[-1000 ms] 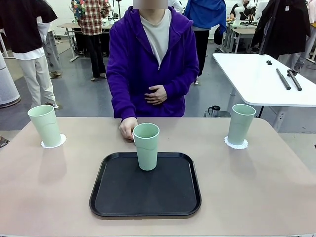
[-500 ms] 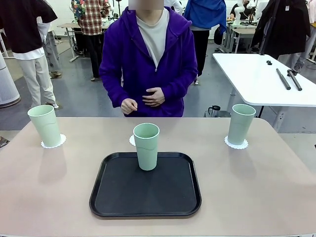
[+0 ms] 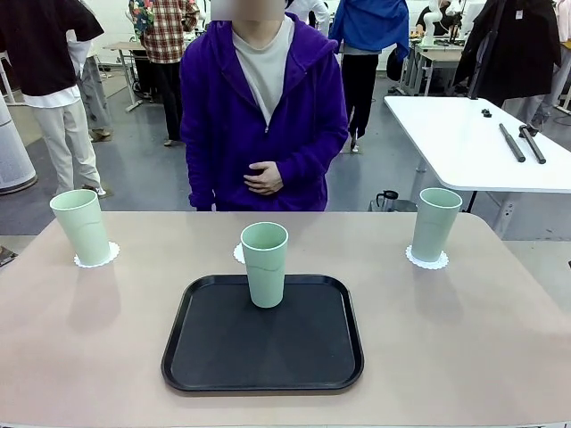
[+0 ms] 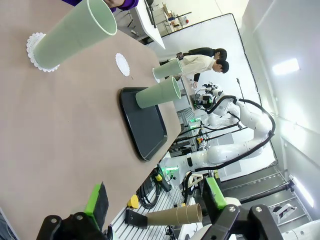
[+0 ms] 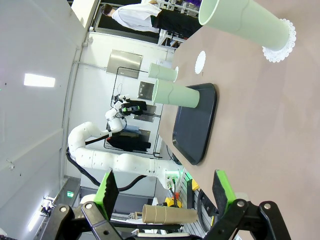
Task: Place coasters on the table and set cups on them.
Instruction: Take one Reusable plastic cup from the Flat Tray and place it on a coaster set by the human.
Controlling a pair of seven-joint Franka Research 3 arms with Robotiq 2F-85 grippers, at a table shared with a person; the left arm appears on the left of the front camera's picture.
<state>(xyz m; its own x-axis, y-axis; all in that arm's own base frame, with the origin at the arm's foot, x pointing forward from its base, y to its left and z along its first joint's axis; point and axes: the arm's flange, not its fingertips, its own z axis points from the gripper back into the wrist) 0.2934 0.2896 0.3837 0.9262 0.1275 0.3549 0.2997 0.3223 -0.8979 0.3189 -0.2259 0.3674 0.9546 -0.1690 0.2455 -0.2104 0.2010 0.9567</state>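
Mint cup on black tray, well beyond left hand.

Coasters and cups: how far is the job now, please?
Done: the left cup stands on the left coaster, the right cup on the right coaster, and the third coaster lies bare on the table beyond the tray. In hand: nothing; the left pincer and the right pincer are open and empty. Left: the middle cup stands on the tray and must go onto the third coaster.
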